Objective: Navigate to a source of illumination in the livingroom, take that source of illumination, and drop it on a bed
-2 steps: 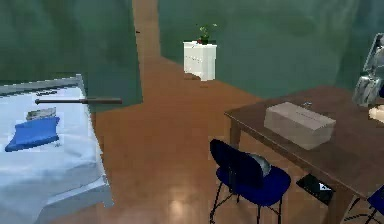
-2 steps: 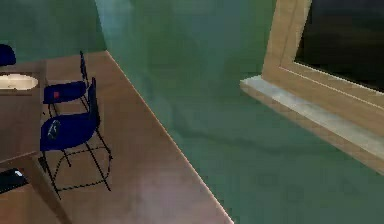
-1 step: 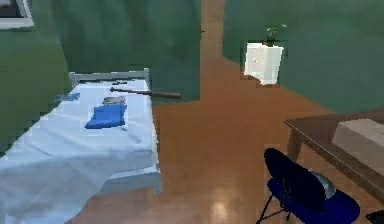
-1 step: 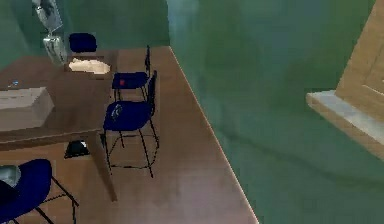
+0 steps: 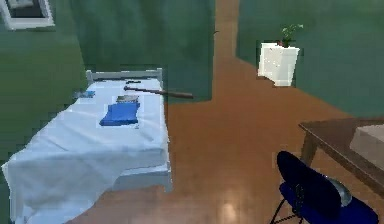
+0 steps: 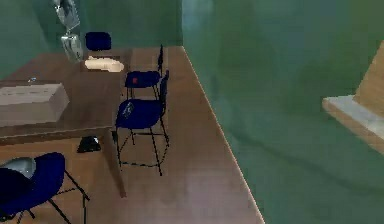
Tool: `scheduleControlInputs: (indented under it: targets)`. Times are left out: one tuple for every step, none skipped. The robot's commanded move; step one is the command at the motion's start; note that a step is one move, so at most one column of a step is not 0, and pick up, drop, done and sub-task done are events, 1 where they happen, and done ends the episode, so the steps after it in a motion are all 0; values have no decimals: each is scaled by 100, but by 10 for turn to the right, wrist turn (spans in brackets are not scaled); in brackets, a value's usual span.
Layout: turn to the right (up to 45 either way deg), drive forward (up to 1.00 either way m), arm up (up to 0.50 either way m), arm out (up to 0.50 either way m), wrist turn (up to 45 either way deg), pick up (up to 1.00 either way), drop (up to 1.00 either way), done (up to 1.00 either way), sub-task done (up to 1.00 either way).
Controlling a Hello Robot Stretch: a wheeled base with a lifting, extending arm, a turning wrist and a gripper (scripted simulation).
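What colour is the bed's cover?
Pale blue. The bed shows best in the forward view.

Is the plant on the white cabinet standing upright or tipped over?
Upright: the plant rises straight from the top of the white cabinet, with its leaves above its base.

Pale bed (image 5: 90, 150): blue cloth (image 5: 118, 114), dark bat (image 5: 150, 91) (near headboard). Wooden table (image 6: 92, 92): flat box (image 6: 30, 102).
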Motion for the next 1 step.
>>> scheduleControlInputs:
  targets:
    - [0, 90, 0, 0, 0, 0, 0, 0, 0]
